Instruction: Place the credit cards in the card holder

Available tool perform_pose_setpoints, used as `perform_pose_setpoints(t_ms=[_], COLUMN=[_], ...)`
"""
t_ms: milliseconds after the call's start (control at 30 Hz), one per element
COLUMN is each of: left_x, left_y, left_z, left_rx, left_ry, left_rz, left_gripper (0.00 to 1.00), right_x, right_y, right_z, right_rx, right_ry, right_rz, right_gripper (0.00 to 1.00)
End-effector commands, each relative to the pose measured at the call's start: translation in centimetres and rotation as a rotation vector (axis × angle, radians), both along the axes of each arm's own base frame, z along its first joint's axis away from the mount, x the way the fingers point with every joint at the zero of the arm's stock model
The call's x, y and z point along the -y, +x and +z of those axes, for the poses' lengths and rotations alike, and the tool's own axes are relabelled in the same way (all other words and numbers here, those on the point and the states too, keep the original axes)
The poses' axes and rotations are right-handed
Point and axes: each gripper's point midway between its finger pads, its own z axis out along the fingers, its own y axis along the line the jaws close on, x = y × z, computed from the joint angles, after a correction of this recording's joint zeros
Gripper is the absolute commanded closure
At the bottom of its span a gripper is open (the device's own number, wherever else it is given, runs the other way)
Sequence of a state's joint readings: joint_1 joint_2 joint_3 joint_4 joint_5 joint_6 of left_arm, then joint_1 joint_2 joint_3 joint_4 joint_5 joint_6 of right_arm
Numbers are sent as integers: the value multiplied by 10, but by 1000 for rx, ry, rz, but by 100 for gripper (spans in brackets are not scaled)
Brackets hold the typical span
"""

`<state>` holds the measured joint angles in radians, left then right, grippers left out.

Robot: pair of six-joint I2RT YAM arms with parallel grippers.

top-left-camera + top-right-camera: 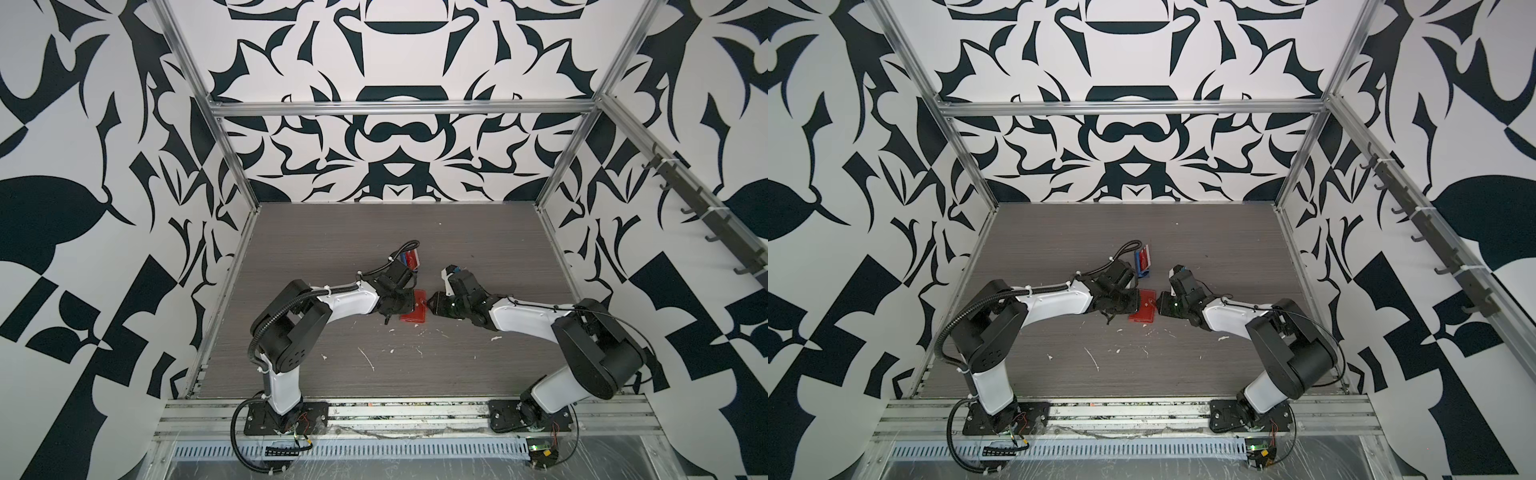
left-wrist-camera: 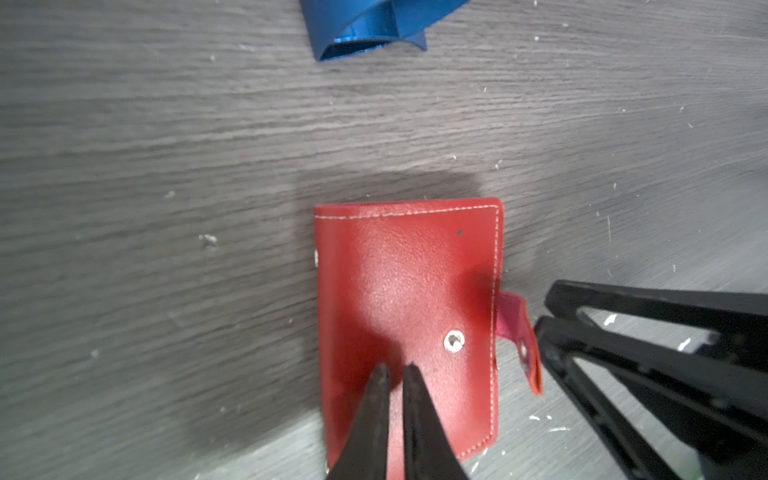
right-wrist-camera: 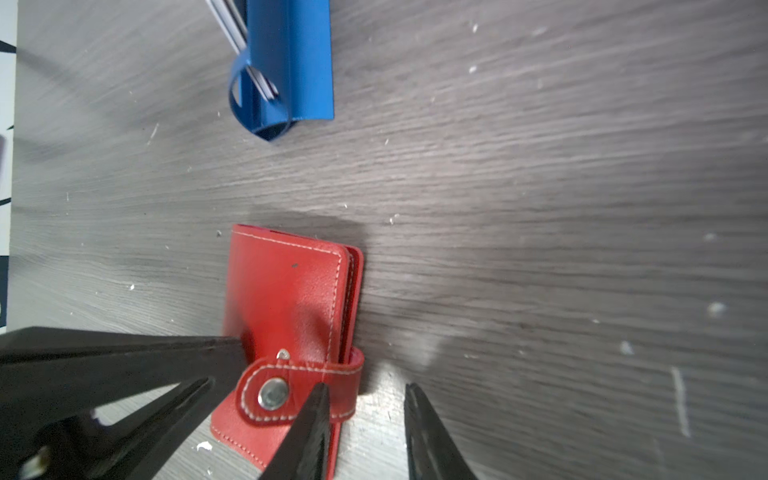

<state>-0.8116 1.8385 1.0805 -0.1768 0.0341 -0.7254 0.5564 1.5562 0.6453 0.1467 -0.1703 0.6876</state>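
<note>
The red card holder (image 1: 417, 312) (image 1: 1144, 311) lies closed on the grey table between both arms. Its snap tab (image 3: 332, 374) is unsnapped and lies loosely over the cover, beside the stud (image 2: 454, 341). My left gripper (image 2: 395, 368) (image 1: 406, 305) is shut, with its tips pressing down on the cover. My right gripper (image 3: 366, 388) (image 1: 430, 306) is open at the holder's edge, one finger over the tab and the other over bare table. The credit cards (image 1: 412, 258) (image 1: 1144, 259) stand in a blue rack (image 3: 291, 62) just behind, their thin edges (image 3: 237, 37) showing.
White flecks and scratches (image 1: 368, 359) dot the table near the front. Aluminium frame rails (image 1: 224, 291) run along the table's sides, with patterned walls behind them. The blue rack (image 2: 365, 29) stands close behind the left wrist.
</note>
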Motion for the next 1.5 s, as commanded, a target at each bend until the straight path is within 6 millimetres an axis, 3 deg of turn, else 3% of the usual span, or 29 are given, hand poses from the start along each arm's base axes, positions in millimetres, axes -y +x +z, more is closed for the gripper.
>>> perform_pose_setpoints(t_ms=[0,300,633,900,1467], left_x=[-15,-14,-11,-4,20], left_y=[-9,-9,-8,1,13], left_z=[-20,-20,-15,8,36], left_rx=[-61,-62,-55,-5,-46], left_ry=[77,79,64,30,-234], left_rz=[7,3,-3,-20,-59], left_gripper=[87,87,85,77,78], right_x=[-7,-11,-13,-10,-9], right_y=[6,7,0,-4,-5], right_z=[9,4,-14,-19,-23], right_rx=[29,22,-38,-55,-68], right_ry=[52,56,37,10,-8], right_rz=[5,14,55,65,73], right_gripper=[65,64,64,65,65])
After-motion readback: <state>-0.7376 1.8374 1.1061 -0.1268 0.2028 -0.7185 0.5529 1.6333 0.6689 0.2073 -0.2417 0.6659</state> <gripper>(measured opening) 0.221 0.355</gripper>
